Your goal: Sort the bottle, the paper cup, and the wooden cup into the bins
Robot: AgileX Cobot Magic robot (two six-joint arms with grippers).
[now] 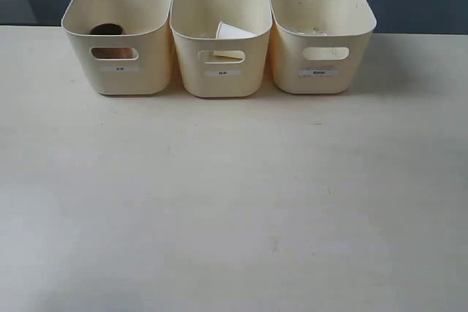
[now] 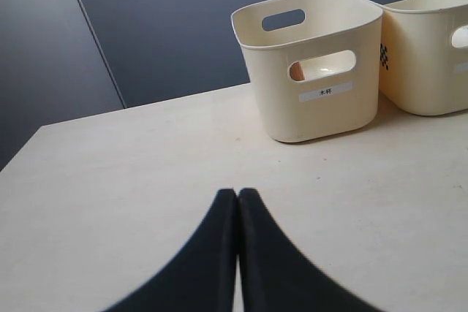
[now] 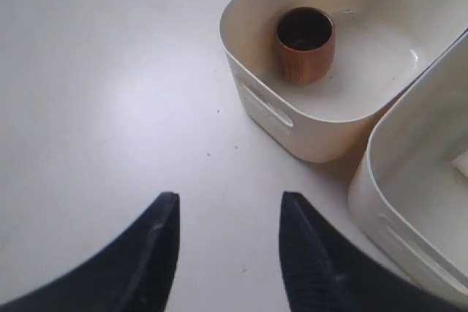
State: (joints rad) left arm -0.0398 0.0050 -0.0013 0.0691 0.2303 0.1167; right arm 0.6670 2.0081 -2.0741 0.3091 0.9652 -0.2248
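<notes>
Cream plastic bins (image 1: pixel 219 34) stood side by side in a row at the far edge of a pale table (image 1: pixel 234 202), each touching or nearly touching its neighbour. The wooden cup (image 3: pixel 305 44) sat upright inside the left bin (image 1: pixel 118 34), its dark rim showing above the wall and its brown side glimpsed through the front handle cutout. The paper cup (image 1: pixel 232 31) lay tilted in the middle bin (image 1: pixel 221 34). Pale, clear contents in the right bin (image 1: pixel 322 31) were too faint to identify as the bottle. The left gripper (image 2: pixel 238 193) hung low over bare tabletop with its fingers pressed together, empty. The right gripper (image 3: pixel 228 213), fingers spread apart and holding nothing, hovered high over the table in front of the bins.
</notes>
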